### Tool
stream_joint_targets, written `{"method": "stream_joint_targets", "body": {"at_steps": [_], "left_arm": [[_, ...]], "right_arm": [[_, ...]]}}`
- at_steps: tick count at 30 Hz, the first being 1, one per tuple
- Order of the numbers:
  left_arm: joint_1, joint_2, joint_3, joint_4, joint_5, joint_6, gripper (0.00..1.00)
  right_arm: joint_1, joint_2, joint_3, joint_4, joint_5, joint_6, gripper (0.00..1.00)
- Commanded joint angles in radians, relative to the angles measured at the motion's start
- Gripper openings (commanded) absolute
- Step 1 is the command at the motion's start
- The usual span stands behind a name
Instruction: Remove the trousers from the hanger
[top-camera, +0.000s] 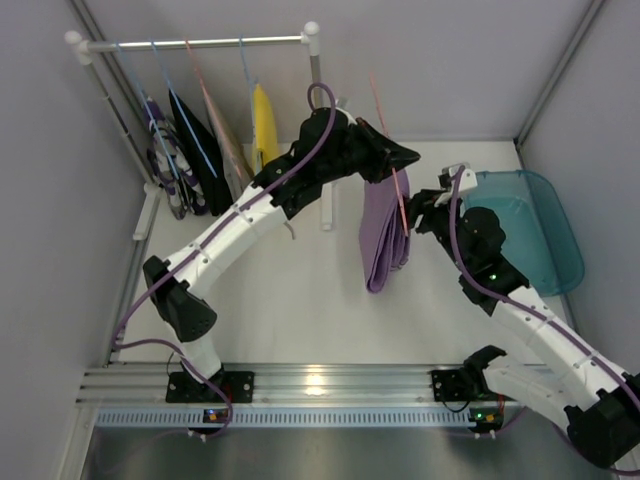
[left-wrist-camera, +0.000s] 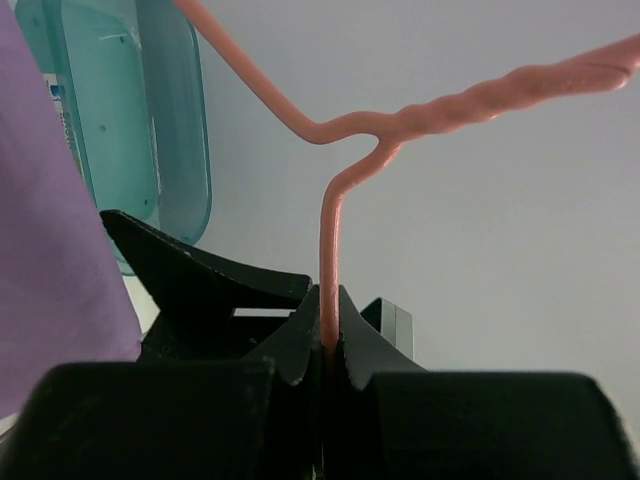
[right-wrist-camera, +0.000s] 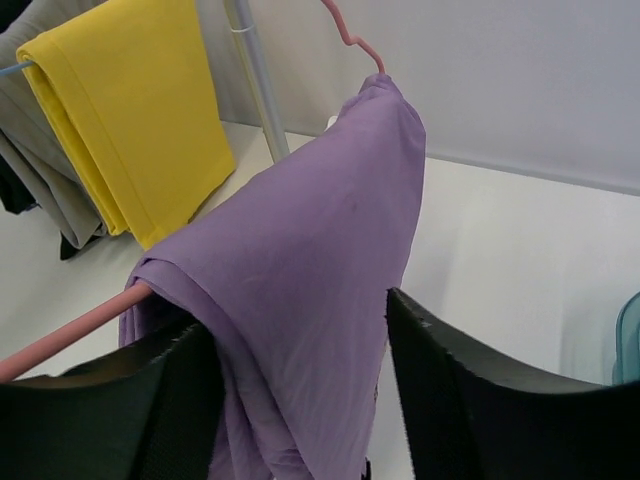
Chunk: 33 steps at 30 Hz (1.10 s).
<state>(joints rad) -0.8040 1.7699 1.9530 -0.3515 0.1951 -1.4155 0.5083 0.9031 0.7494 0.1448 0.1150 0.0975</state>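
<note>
Lilac trousers (right-wrist-camera: 300, 200) are hanging inside my half-open right gripper (right-wrist-camera: 295, 330); left gripper (left-wrist-camera: 328, 320) is pinching the pink hanger (left-wrist-camera: 330, 230), so I'm aiming to close squarely, then pull.

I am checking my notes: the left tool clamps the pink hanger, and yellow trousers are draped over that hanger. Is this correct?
Not quite. The left tool clamps the pink hanger, but lilac-purple trousers, not yellow ones, are draped over it. The right wrist view shows this; the yellow trousers hang further back.
</note>
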Motion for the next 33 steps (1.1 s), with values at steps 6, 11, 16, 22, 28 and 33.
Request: {"method": "stream_joint_targets", "body": {"at_steps": [6, 11, 16, 22, 28, 33], "left_arm": [[-0.001, -0.138, -0.029, 0.137, 0.046, -0.017, 0.00], [-0.001, -0.156, -0.065, 0.149, 0.055, 0.065, 0.00], [0.005, -0.171, -0.136, 0.092, 0.001, 0.197, 0.00], [0.032, -0.144, -0.209, 0.063, -0.016, 0.285, 0.00], [0.034, -0.086, -0.203, 0.066, -0.023, 0.348, 0.00], [0.034, -0.041, -0.198, 0.030, -0.080, 0.401, 0.00]], "right_arm": [[0.016, 0.049, 0.060, 0.076, 0.107, 0.033, 0.16], [0.010, 0.054, 0.174, 0.009, 0.103, 0.045, 0.00], [0.007, 0.024, 0.307, -0.060, 0.078, 0.062, 0.00], [0.006, -0.046, 0.427, -0.135, 0.051, 0.096, 0.00], [0.001, -0.108, 0.499, -0.209, -0.001, 0.093, 0.00], [-0.008, -0.138, 0.553, -0.215, -0.018, 0.102, 0.00]]}}
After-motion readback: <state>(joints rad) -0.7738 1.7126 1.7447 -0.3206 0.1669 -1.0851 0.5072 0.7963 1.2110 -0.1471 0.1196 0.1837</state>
